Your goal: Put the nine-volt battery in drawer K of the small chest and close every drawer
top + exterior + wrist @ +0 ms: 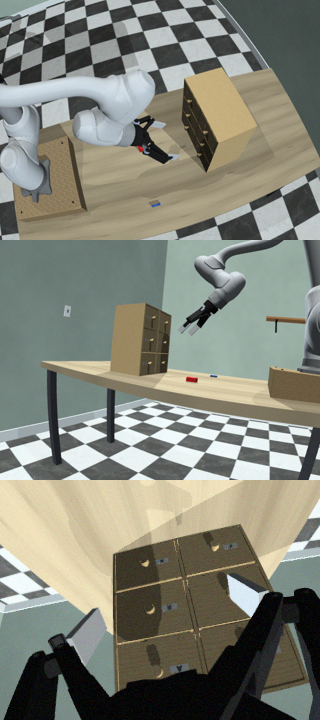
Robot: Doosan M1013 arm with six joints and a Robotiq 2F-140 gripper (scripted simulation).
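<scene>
The small wooden chest [217, 116] stands upright at the far right of the table, with six knobbed drawers in two columns, all pushed in. It also shows in the exterior view [140, 339] and the wrist view [194, 607]. The drawer labels are too small to read. My gripper [168, 140] [187, 330] is open and empty, held in the air in front of the drawer fronts, and its fingers frame them in the wrist view [167, 615]. A small red block [191, 379] and a small blue-sided block [155, 204] lie on the table. I cannot tell which is the battery.
The arm's wooden base block [49, 178] sits at the table's left end. The red block is partly hidden under the gripper in the top view [140, 148]. The blue-sided block lies near the table's front edge. A wall shelf [284, 319] hangs behind the arm.
</scene>
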